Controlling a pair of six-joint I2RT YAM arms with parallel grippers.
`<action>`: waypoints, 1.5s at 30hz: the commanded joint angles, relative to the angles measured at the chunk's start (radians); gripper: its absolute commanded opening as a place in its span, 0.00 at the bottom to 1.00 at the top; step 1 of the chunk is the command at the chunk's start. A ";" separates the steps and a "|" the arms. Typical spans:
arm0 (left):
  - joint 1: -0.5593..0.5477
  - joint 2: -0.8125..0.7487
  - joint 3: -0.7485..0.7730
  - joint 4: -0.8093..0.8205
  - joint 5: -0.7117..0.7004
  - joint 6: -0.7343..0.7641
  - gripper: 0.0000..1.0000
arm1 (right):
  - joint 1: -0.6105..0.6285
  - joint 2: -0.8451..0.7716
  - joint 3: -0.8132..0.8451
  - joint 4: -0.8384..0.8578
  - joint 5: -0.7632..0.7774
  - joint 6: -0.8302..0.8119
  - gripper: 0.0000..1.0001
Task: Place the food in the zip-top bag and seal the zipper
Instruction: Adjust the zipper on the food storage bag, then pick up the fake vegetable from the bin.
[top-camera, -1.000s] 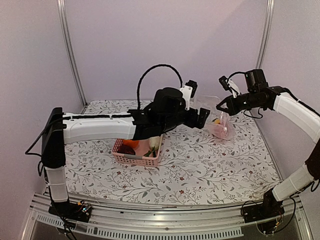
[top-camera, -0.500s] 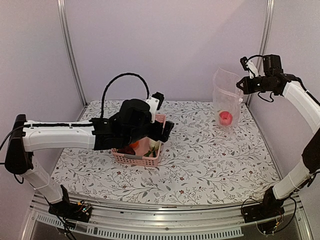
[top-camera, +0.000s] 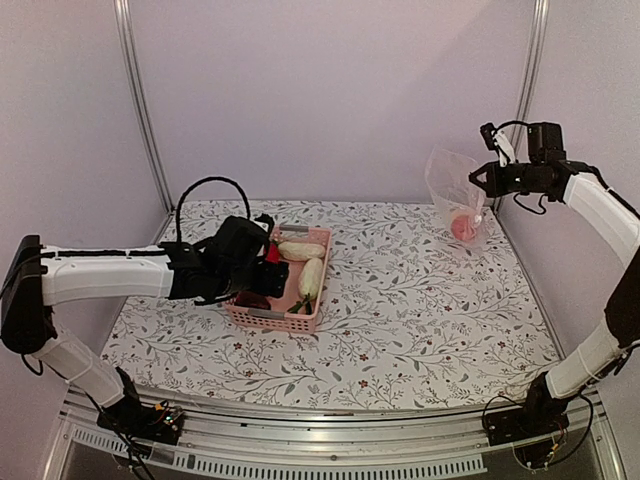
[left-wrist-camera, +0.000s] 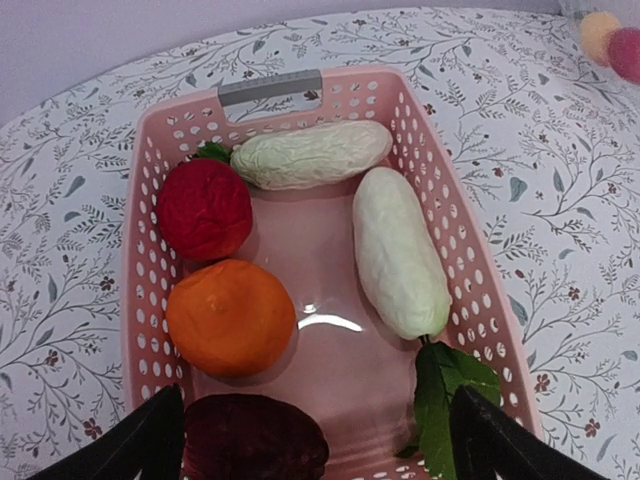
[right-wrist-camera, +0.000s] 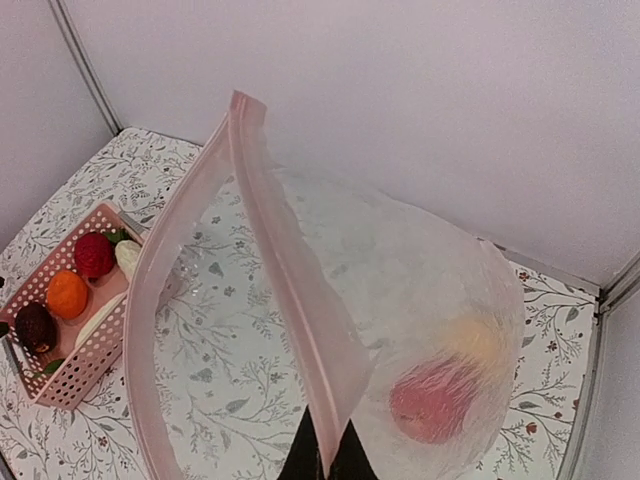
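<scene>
Left claw (left-wrist-camera: 320, 440) swung back over basket (left-wrist-camera: 476, 290), maroon food (left-wrist-camera: 255, 440) between fingers.

My left gripper (left-wrist-camera: 318, 442) has its fingers spread to either side of the maroon piece (left-wrist-camera: 255, 440) just beneath. Ahead of it, the orange (left-wrist-camera: 230, 317) and the long white radish (left-wrist-camera: 400, 250) leave a bare strip of basket floor between them. The pink basket walls (left-wrist-camera: 455, 230) close both sides. Left of my right gripper (right-wrist-camera: 325, 455), the zip-top bag (right-wrist-camera: 420, 290) has its mouth gaping open, one edge pinched in that gripper.

Left end effector (left-wrist-camera: 318, 445) spread wide, right end effector (right-wrist-camera: 325, 458) pinched shut, raised
</scene>
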 joint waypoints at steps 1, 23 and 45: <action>0.028 0.032 0.008 -0.084 0.062 -0.039 0.90 | 0.030 -0.024 -0.086 0.047 -0.175 -0.026 0.00; 0.101 0.295 0.299 -0.465 0.171 -0.020 0.83 | 0.071 -0.073 -0.284 0.092 -0.327 -0.099 0.00; 0.130 0.470 0.462 -0.614 0.256 0.051 0.89 | 0.070 -0.071 -0.287 0.081 -0.318 -0.119 0.00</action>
